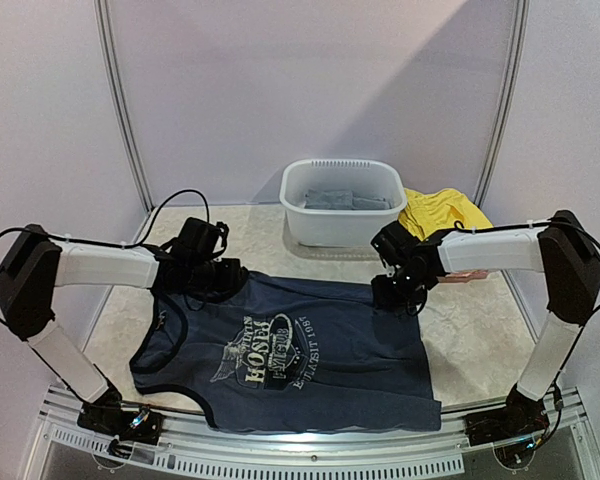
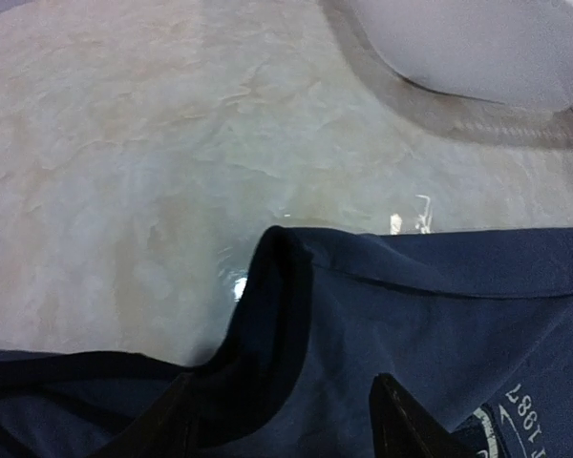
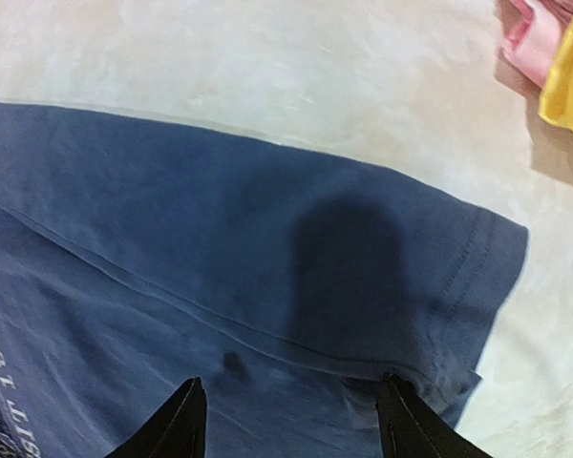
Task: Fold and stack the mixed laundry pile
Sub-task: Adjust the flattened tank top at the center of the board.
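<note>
A navy tank top with a white chest print lies spread flat on the table, straps to the left and hem to the right. My left gripper hovers open over the far armhole; in the left wrist view its jaws straddle the dark armhole edge without pinching it. My right gripper stands open over the far hem corner, with the cloth lying loose between its fingers. A yellow garment and a pink one lie at the back right.
A white plastic basin stands at the back centre with grey cloth inside; its wall shows in the left wrist view. Pale marbled tabletop surrounds the top. White walls close in the back and sides.
</note>
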Controlling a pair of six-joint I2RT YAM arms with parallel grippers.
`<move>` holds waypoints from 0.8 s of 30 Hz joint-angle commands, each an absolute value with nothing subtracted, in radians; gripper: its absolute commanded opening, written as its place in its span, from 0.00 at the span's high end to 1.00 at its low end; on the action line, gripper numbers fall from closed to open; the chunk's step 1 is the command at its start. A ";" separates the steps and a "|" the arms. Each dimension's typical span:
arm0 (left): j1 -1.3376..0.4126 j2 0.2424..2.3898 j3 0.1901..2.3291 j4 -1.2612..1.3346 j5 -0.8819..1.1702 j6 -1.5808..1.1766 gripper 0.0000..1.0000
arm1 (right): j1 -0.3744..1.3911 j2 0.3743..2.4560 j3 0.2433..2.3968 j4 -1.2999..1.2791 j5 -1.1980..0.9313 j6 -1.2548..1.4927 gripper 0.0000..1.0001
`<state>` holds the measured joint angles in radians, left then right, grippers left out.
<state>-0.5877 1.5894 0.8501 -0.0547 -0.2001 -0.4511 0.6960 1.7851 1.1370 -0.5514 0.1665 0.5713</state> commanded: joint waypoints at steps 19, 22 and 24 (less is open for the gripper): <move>-0.612 1.886 1.149 -0.119 -0.216 -0.326 0.50 | 0.629 1.715 1.030 -0.545 0.226 0.589 0.44; -0.612 1.903 1.155 -0.117 -0.216 -0.327 0.54 | 0.625 1.731 1.035 -0.540 0.226 0.586 0.47; -0.612 1.913 1.158 -0.115 -0.223 -0.327 0.57 | 0.624 1.739 1.038 -0.537 0.227 0.585 0.51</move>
<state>-0.6033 1.8782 1.1355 -0.0963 -0.2001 -0.3367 0.6323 1.7168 1.0397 -0.5579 0.2226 0.5884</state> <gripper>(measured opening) 0.454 0.519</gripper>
